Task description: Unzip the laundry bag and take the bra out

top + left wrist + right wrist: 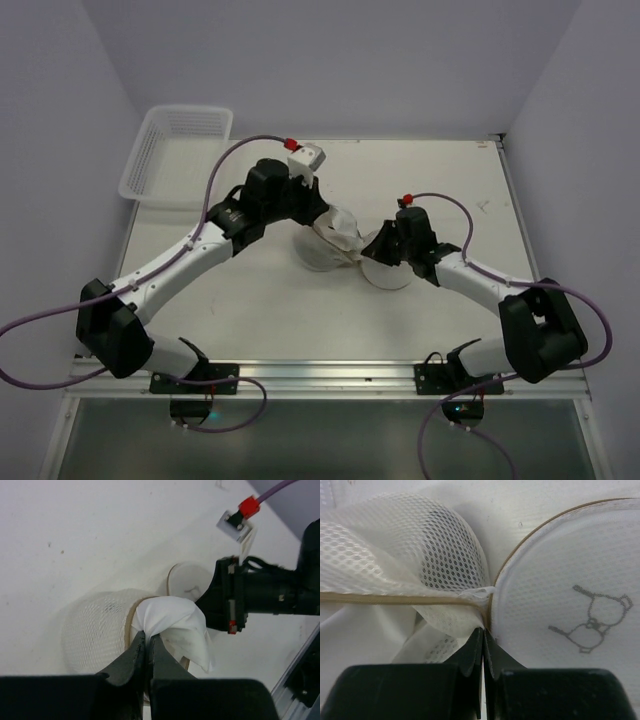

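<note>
The laundry bag lies on its side in the middle of the table, its white mesh body open. Its round lid, marked with the bra icon, is flapped out flat to the right. A bunch of smooth white cloth, the bra, sticks out of the bag's mouth. My left gripper is shut on that cloth at the tan rim. My right gripper is shut at the seam where the lid joins the body, its tips pinching the mesh edge there. The zipper pull is not visible.
A white lattice basket stands at the table's far left corner. The two wrists nearly meet over the bag, with the right wrist just beyond the lid. A metal rail runs along the near edge.
</note>
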